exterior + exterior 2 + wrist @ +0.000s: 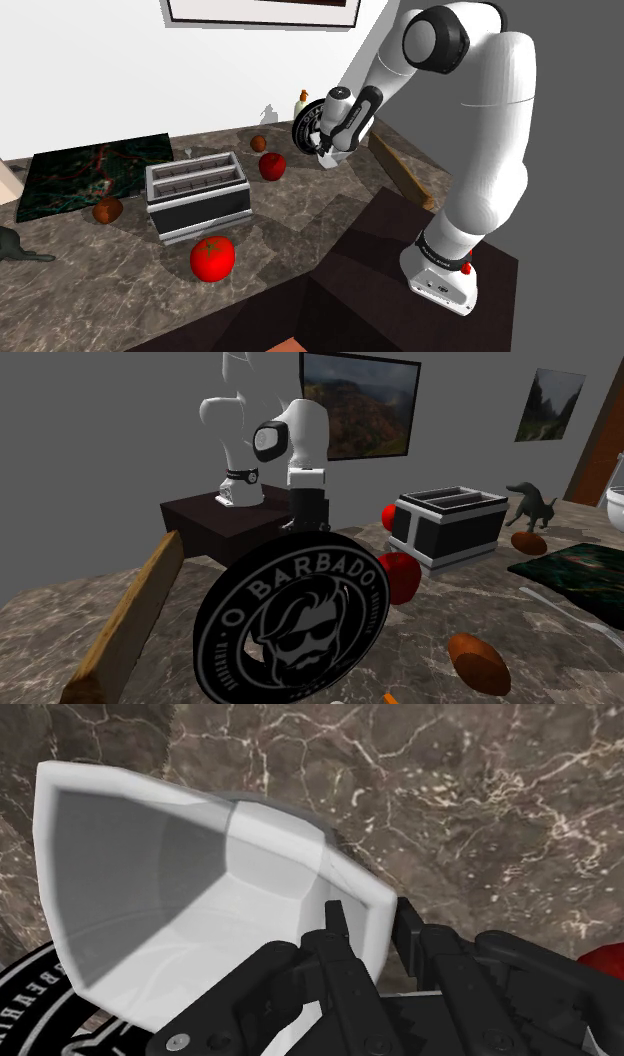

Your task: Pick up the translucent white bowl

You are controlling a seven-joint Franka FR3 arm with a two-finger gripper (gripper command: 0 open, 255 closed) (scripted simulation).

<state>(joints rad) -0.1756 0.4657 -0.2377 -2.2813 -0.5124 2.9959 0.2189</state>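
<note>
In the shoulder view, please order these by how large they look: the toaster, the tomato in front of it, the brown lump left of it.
1. toaster
2. tomato, though nearest the camera
3. brown lump

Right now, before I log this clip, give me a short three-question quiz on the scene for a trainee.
1. True or false: the pincer clasps the white bowl by its rim.
2. How many slots does the toaster have? A one, B two, C four.
3. What words are printed on the black disc?
Key: 1 true; 2 B; 3 O BARBADO.
</note>
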